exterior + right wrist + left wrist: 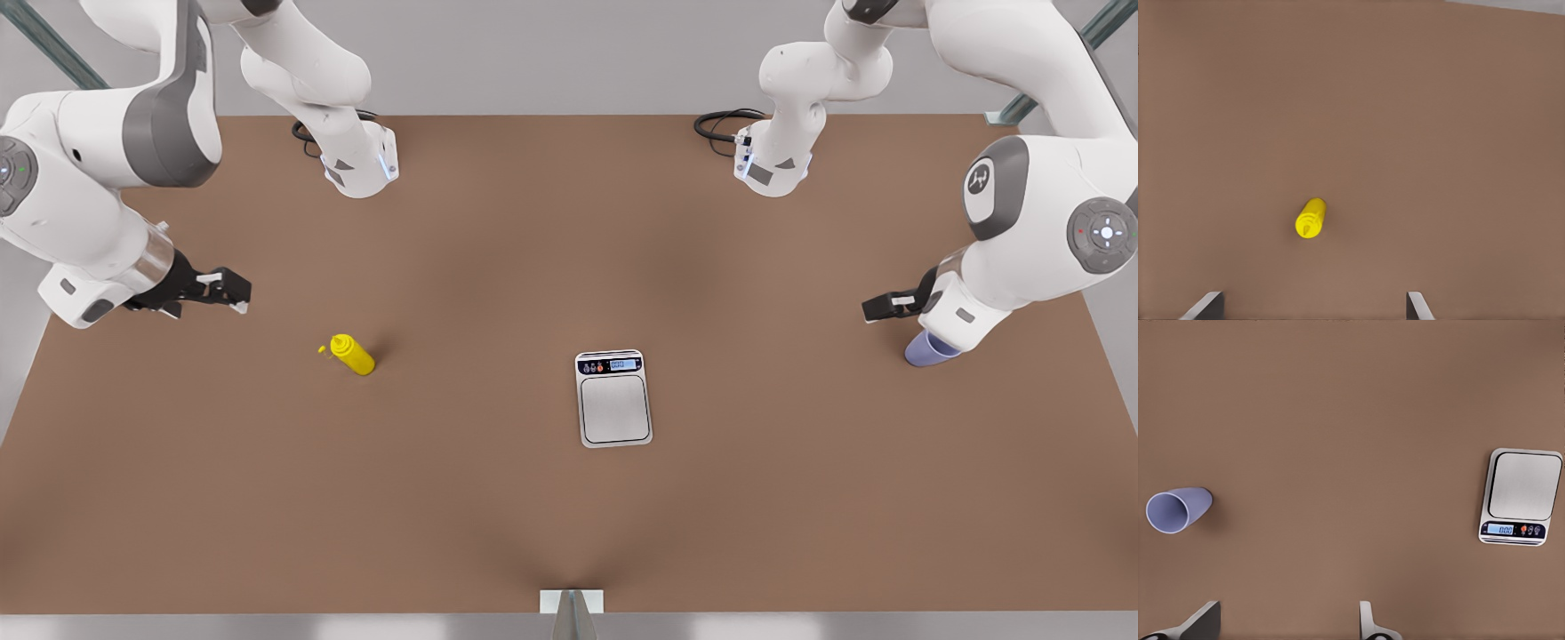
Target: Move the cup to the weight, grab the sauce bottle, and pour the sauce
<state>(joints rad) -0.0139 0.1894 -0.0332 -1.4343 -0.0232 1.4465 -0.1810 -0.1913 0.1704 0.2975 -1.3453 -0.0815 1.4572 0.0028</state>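
The pale lavender cup [923, 350] stands on the brown table at the front view's right, its upper part hidden under my left arm's wrist. In the left wrist view the cup [1177, 509] shows its open mouth, and my left gripper [1285, 623] is open, off to one side of it and apart. That left gripper [876, 308] hovers well above the table, clear of the cup. The weight [613, 409] [1525, 487] lies near the table's middle with a bare plate. The yellow sauce bottle [352, 354] [1311, 217] stands at the front view's left. My right gripper [236, 293] [1313, 305] hangs open, short of it.
Both arm bases [360, 164] [773, 164] stand at the table's far edge with black cables [725, 120] beside them. A small metal bracket [571, 604] sits at the middle of the near edge. Bare brown tabletop [462, 498] lies between bottle, weight and cup.
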